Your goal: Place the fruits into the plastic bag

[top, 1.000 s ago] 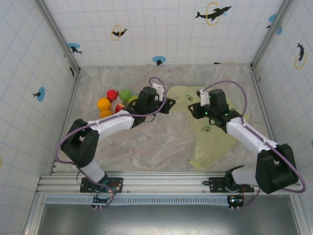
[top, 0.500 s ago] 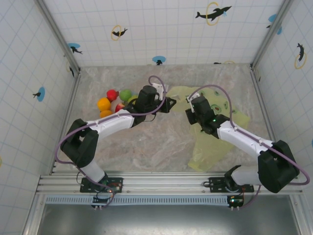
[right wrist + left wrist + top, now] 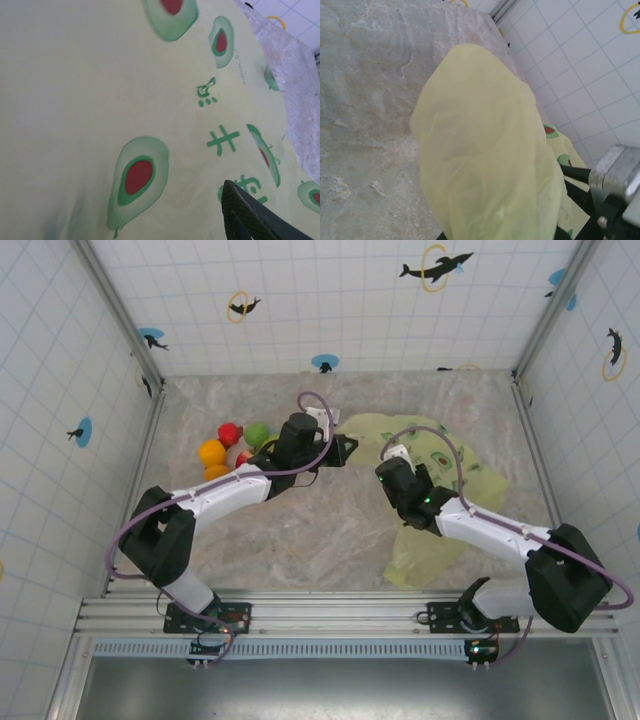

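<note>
At the far left of the worktop (image 3: 300,540), the fruits (image 3: 232,447) are seen clustered together, none yet bagged, so all the loading is judged to remain. Toward the middle, the left tool (image 3: 340,452) is met by raised film of the plastic bag (image 3: 450,530). Its jaws are hidden, so grip and opening cannot be told. Rightmost, the right tool (image 3: 388,472) is poised over the bag, and its jaws are partly open.

marbled table (image 3: 300,540) inside white tiled walls (image 3: 330,300) with dolphin stickers (image 3: 436,266).
</note>
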